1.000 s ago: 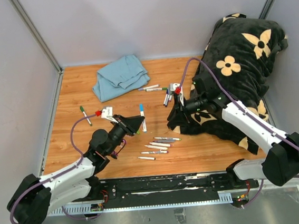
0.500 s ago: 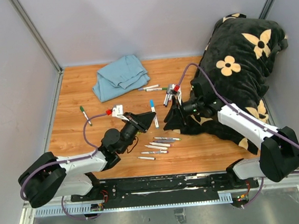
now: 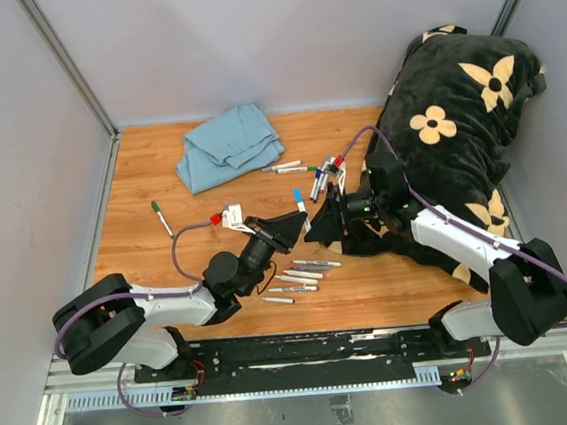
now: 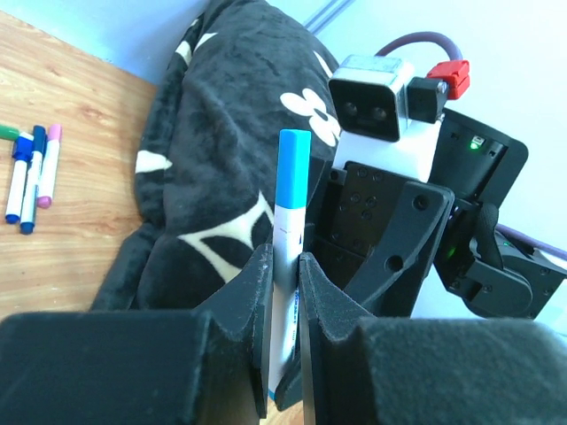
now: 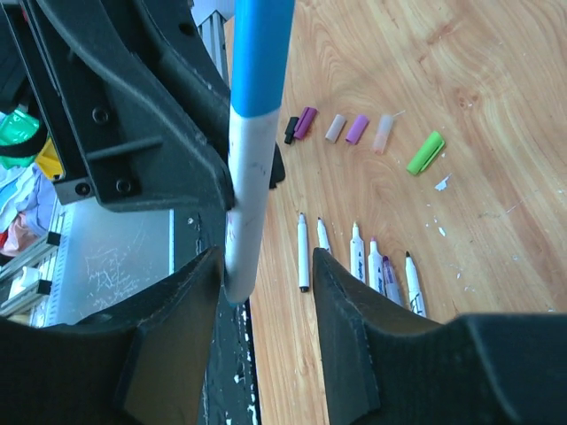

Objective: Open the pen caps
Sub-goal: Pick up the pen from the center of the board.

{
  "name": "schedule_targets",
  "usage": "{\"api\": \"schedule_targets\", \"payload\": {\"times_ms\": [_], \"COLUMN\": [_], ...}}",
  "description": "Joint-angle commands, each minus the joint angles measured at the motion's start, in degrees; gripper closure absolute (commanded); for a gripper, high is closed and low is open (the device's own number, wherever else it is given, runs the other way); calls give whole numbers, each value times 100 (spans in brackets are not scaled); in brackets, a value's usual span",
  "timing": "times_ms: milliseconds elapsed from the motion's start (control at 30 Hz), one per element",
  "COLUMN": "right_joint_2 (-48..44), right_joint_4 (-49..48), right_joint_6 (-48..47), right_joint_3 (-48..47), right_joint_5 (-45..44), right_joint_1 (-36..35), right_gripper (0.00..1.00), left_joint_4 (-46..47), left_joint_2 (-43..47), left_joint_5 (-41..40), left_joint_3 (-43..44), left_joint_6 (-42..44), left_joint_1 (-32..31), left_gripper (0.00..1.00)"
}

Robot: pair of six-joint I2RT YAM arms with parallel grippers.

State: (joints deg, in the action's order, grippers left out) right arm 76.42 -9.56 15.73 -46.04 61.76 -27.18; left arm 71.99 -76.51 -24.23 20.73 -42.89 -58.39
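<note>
My left gripper [image 3: 293, 224] is shut on the white barrel of a marker [image 4: 285, 266] and holds it upright, its blue pen cap [image 4: 293, 164] on top. My right gripper [image 5: 266, 292] is open, its fingers on either side of that barrel [image 5: 246, 204], which stands close to its left finger; the blue cap [image 5: 261, 53] is above the fingers. In the top view the two grippers meet over the table, right gripper [image 3: 319, 226] facing left. Loose caps lie on the wood: purple [image 5: 306, 122], purple [image 5: 357, 129], pink [image 5: 384, 134] and green [image 5: 425, 152].
Several uncapped markers [image 3: 299, 273] lie in a row under the grippers. Capped markers [image 3: 320, 179] lie beyond them, and a green-capped one [image 3: 162, 218] at the left. A blue cloth [image 3: 227, 148] is at the back. A black flowered blanket [image 3: 460, 115] fills the right side.
My left gripper has carried the blue-capped marker to the right. My right gripper has moved only slightly left to meet it and now stands open around the marker.
</note>
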Motion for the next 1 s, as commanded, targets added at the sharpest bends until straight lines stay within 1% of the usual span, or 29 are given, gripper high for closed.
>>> {"api": "schedule_targets", "payload": {"times_ms": [0,100,167,233,267,300,467,533,633,700,800,967], "right_joint_2": [-134,-124,-113,-118,-113,-117,-55,14,219,302,269,137], "right_joint_4": [-449,-454,-463,-456,-442,-384,110,684,1651,1902,2024,2371], "right_joint_6": [350,363,354,340,328,288,-104,-533,-1397,-1582,-1795,-2249], "right_joint_3": [70,69,56,45,28,5,-254,-478,-876,-1001,-1023,-1107], "right_joint_5": [-62,-36,4,49,74,93,352,602,1073,1234,1302,1282], "right_joint_1": [152,143,144,143,143,143,164,198,275,328,382,432], "right_gripper": [56,69,82,92,95,98,99,99,99,99,99,99], "left_joint_4": [517,540,543,583,626,678,769,674,261,-247,-1032,-2401], "left_joint_2": [-203,-270,-285,-260,-245,-219,88,310,763,1129,1798,2631], "left_joint_5": [-294,-288,-263,-235,-227,-198,26,95,169,186,299,945], "left_joint_3": [179,224,231,210,179,141,-91,-188,-288,-292,-248,-72], "left_joint_6": [88,91,103,120,137,187,472,635,909,1095,1300,1171], "left_joint_1": [-131,-159,-165,-166,-170,-168,-166,-165,-162,-159,-118,256], "left_gripper": [100,100,100,99,97,94,58,45,27,21,13,12]}}
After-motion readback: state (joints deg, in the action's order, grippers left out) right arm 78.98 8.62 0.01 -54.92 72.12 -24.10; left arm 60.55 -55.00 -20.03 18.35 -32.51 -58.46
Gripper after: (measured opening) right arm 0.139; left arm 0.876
